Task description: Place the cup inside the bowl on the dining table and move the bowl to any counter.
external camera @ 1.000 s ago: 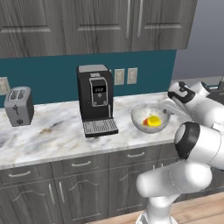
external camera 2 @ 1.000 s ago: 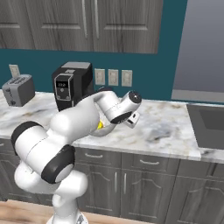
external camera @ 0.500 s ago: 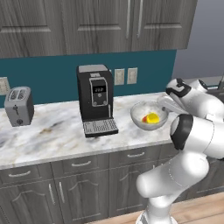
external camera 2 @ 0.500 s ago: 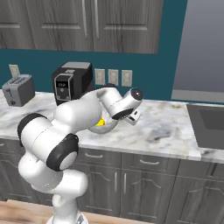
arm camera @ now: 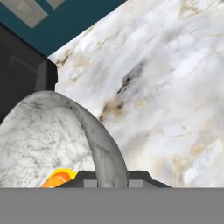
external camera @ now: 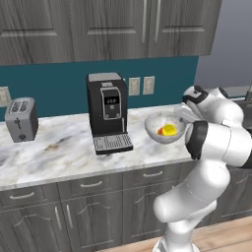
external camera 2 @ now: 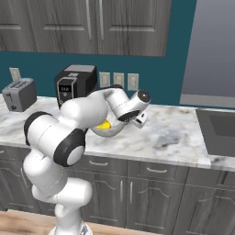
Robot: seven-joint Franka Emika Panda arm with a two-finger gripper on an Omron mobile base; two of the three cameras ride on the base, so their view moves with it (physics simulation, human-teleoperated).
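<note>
Since a second ago we have swung the arm a little; the counter lies across mid-frame, directly under the bowl, which our gripper pinches by the rim, the cup inside, so the set-down is straight down

Speckled grey-white bowl holds a yellow-and-red cup; beneath the gripper, white-grey veined marble counter.
</note>
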